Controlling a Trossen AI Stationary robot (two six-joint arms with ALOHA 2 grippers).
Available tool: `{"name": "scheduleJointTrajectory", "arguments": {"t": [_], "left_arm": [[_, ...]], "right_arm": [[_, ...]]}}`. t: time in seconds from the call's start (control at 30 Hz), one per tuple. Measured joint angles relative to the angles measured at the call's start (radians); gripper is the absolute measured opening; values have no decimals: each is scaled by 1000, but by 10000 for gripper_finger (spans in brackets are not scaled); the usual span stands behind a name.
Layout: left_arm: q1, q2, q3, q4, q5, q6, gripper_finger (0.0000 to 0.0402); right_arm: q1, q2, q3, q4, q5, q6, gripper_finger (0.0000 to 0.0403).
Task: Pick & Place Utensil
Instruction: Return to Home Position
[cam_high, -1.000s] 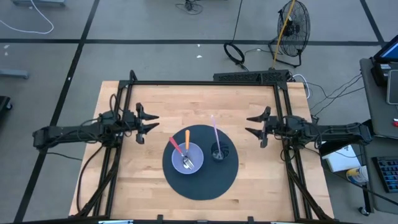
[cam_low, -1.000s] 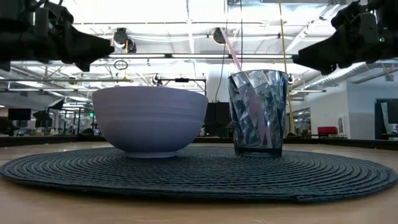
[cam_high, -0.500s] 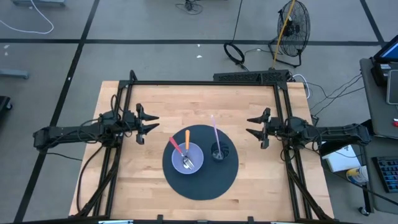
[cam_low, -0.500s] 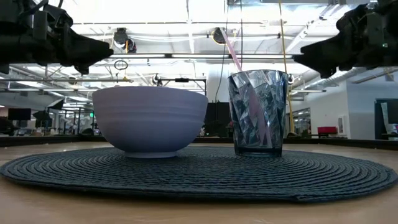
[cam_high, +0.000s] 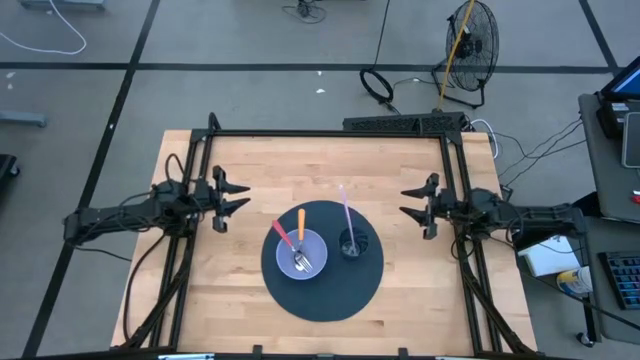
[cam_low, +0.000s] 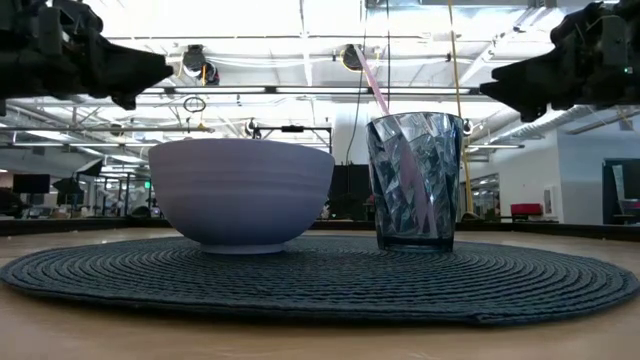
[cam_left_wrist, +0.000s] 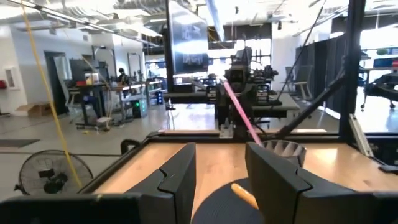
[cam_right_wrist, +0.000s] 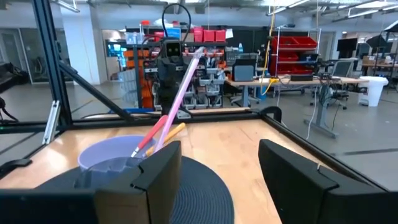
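Operator: Grippers, where do they stand?

Observer: In the high view the left gripper (cam_high: 240, 197) hangs at centre left of the frame and the right gripper (cam_high: 405, 201) at centre right. Both are over bare table (cam_high: 300, 160), well apart from the mat (cam_high: 322, 290). Each has its fingers spread with nothing between them, and both wrist views show an empty gap.

Operator: And the utensils?

Observer: The mat lies at lower centre. On it the purple bowl (cam_high: 312, 250) sits to the left, with the blue cup (cam_high: 350, 243) just beside it on the right. The pink fork (cam_high: 281, 233) and an orange utensil (cam_high: 301, 222) lean on the bowl's rim, handles pointing toward the top of the frame. The pink straw (cam_high: 346, 207) stands tilted in the cup.

Operator: Why tilted?

Observer: My guess is that it is longer than the cup is deep, so it props against the rim. The low view shows it poking out above the cup, leaning toward the upper left.

Operator: Why are the arms so wide apart?

Observer: The placing looks finished. I judge they are kept out at the sides, facing inward, so no finger can clip the straw or nudge the bowl. Only settling at home seems left.
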Motion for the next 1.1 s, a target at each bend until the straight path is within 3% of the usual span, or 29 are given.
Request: {"name": "scheduleJointTrajectory", "arguments": {"t": [0.37, 0.57, 0.87, 1.1], "left_arm": [[-120, -146, 0, -199, -155, 6, 145], [-183, -145, 0, -229, -205, 20, 145], [-216, -145, 0, -226, -281, 32, 145], [-215, -145, 0, -229, -284, 16, 145]], "right_arm": [[2, -87, -1, -79, -43, 6, 210], [2, -109, -2, -135, -105, 22, 210], [2, -110, -2, -119, -103, 10, 210], [2, -110, -2, -139, -104, 19, 210]]}}
